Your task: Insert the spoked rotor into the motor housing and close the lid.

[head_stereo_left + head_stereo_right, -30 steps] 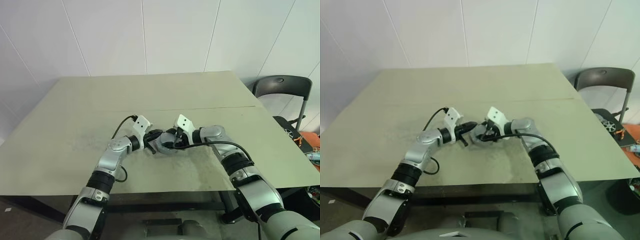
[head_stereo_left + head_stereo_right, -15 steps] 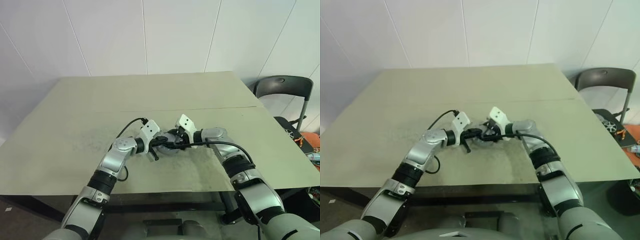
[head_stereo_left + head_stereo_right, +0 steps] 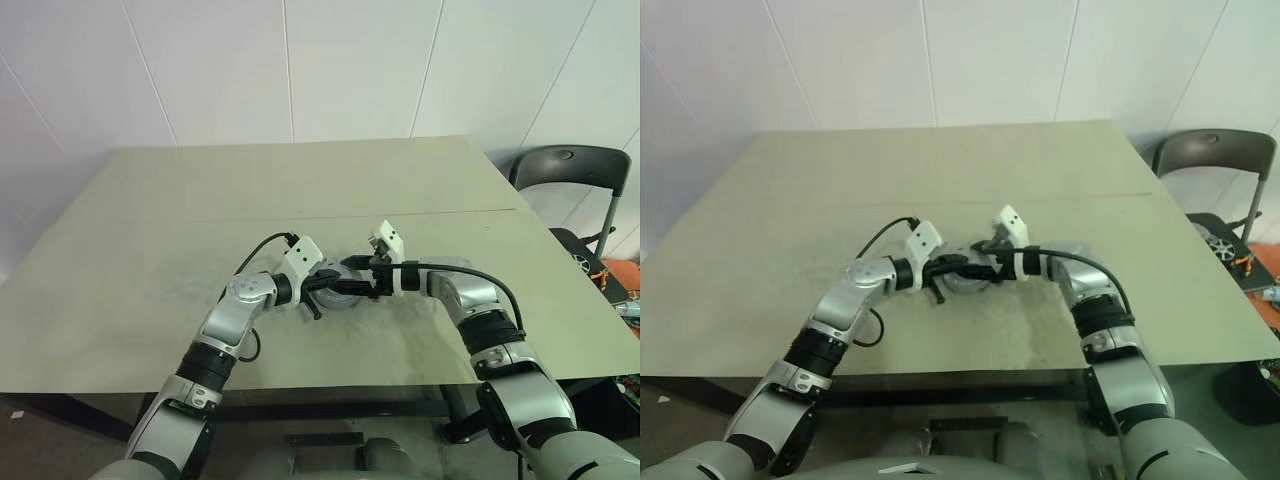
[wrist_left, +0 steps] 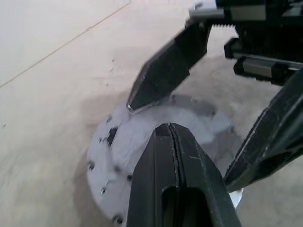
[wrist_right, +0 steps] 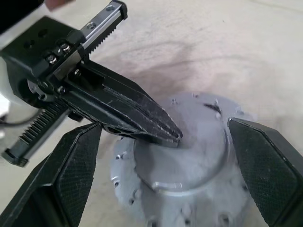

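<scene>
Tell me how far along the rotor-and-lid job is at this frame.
Looks nearly done: the lid sits on the motor housing, with no windings or rotor exposed. In hand: the left gripper, shut, has its tips on the lid top, while the right gripper straddles it, open. Left: confirm the lid is seated and withdraw both arms.

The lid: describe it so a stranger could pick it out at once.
On the pale green table, look in the front half where the two arms meet. The lid is the light grey round metal cap lying there, with small holes around its flange and a raised centre. It is the one round metal part between the black fingers.
</scene>
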`<state>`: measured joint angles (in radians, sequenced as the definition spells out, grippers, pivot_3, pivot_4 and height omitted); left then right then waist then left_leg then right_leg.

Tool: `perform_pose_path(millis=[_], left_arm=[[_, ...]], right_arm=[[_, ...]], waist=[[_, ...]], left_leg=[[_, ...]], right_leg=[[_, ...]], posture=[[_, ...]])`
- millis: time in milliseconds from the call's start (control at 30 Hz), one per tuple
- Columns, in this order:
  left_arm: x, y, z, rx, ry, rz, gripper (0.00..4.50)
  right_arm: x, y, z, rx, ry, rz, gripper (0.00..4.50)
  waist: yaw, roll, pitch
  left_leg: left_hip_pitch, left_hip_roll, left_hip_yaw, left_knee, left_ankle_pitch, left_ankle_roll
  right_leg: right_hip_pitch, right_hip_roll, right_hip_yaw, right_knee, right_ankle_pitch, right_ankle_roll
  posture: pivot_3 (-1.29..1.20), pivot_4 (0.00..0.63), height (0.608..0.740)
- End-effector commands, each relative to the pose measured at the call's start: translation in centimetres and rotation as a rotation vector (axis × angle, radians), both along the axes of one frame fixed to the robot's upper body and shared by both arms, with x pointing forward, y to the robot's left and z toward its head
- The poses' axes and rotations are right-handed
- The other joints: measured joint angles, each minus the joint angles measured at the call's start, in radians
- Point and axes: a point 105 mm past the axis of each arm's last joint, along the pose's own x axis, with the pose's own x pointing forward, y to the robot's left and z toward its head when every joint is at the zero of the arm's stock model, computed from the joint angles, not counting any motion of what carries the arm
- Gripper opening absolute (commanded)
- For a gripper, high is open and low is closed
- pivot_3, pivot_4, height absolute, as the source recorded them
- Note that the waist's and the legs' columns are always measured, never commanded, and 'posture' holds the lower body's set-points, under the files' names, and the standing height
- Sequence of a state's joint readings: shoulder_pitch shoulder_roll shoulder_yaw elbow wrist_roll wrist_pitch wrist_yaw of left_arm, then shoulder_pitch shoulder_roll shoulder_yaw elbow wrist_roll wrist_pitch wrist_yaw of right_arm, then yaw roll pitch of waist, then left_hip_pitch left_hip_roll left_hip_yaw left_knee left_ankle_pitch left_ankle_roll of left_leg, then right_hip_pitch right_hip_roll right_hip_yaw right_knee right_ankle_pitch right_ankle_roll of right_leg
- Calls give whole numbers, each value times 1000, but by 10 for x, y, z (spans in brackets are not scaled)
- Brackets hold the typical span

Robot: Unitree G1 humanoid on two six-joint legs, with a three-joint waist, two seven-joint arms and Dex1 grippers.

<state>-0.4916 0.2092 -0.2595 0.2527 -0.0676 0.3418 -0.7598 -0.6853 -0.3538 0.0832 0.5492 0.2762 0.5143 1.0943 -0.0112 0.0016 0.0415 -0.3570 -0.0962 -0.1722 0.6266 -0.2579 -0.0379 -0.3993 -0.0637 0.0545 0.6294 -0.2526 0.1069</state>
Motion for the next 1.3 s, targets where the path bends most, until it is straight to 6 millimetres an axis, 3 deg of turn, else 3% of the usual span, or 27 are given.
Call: perform_pose_path(millis=[33,233,467,833,1067,1200,1300], left_arm=[[-11,2,-22,61,71,-35,0],[-12,2,-19,66,60,-51,0],[-11,5,-19,83,46,-49,0],[5,27,-6,119,-14,10,0],[14,38,3,133,-47,37,0],[15,39,3,134,-53,41,0],[15,40,3,135,-56,47,0]], right_arm=[[25,-30,23,-12,0,-171,4450],[24,-35,12,29,158,-242,4450],[2,-16,-1,87,335,-158,4450],[-7,2,-12,165,542,-189,4450],[-32,32,4,308,713,-38,4450],[-33,40,12,365,752,-25,4450],[-25,39,5,345,758,-96,4450]], waist=[[1,0,0],[0,0,-1],[0,0,-1],[-4,0,-1],[-11,0,-1],[-11,0,-1],[-11,0,-1]], left_leg=[[1,0,0,0,0,0],[3,1,1,0,0,0],[2,1,1,1,0,0],[2,1,1,1,0,0],[1,2,1,-1,0,0],[1,3,1,-1,0,0],[2,3,1,1,0,0]], right_leg=[[1,0,0,0,0,0],[3,1,0,0,-1,1],[2,0,0,0,0,0],[2,1,0,1,0,1],[-1,2,0,2,0,0],[-2,2,0,3,1,-1],[-1,3,0,3,0,0]], posture=[[0,0,740],[0,0,740],[0,0,740],[0,0,740],[0,0,740],[0,0,740],[0,0,740]])
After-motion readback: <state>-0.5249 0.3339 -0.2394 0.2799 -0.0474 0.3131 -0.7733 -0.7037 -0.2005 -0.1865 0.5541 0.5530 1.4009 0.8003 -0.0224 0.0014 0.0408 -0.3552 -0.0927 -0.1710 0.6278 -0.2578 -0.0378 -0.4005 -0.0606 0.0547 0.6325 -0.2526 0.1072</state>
